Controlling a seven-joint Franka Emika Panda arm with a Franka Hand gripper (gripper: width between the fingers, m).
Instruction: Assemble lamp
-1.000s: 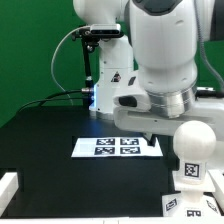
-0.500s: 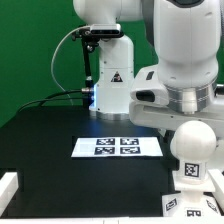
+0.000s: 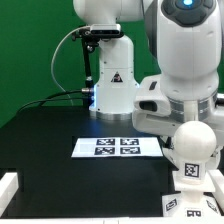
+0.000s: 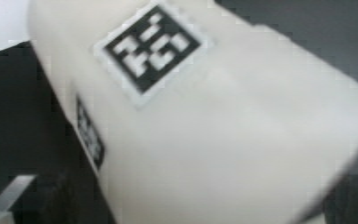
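Observation:
The round-headed white bulb [image 3: 192, 142] stands upright at the exterior view's lower right, with tagged white lamp parts [image 3: 190, 180] directly below it. My gripper is hidden there, behind the bulb and under the big white arm [image 3: 185, 60]. In the wrist view a white lamp part with a black-and-white tag [image 4: 194, 110] fills the picture, very close. I cannot tell whether it is the base or the shade. My gripper [image 4: 190, 205] sits low beside it, with the dark fingertips [image 4: 19, 195] wide apart. The white cone shade shows partly behind the bulb in the exterior view.
The marker board [image 3: 118, 146] lies flat on the black table, to the exterior view's left of the bulb. The robot's pedestal [image 3: 112, 85] stands behind it. A white bracket [image 3: 8, 185] sits at the table's front left edge.
The arm has swung toward the exterior view's right and now stands above and behind the bulb. The bulb and the marker board have not moved.

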